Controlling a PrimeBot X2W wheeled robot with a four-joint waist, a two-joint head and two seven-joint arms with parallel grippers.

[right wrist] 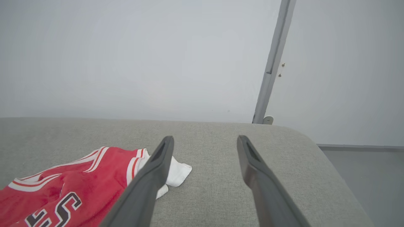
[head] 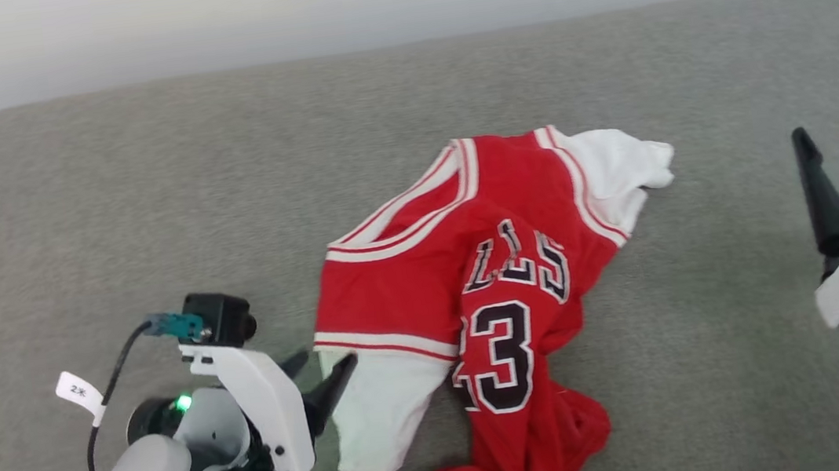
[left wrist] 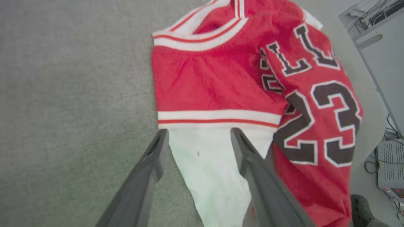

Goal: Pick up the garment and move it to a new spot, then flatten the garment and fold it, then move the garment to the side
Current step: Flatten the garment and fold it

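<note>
The garment [head: 473, 292] lies crumpled near the middle of the grey cushioned surface [head: 149, 219], red body bunched so the black lettering and the number 23 run askew, one white sleeve spilling from its near-left corner and the other poking out at its far-right corner. At that near-left sleeve sits the left gripper [head: 327, 360], fingers spread, one on either side of the white cloth just below the striped trim; it looks set to close on the sleeve as a first hold for lifting (whether the tips already press the fabric cannot be told). The right gripper [head: 835, 129] hangs well to the right of the garment, fingers spread and holding nothing, probably kept clear until the cloth is raised and a second corner can be reached. Around the garment the surface is a woven grey fabric with rounded edges. Beyond the garment's far side rises a plain pale wall [right wrist: 126, 63] with a slim grey post [right wrist: 271, 69]. Off the garment's hem end, past the surface's edge, a pale box with cables [left wrist: 389, 164] rests on the floor.
</note>
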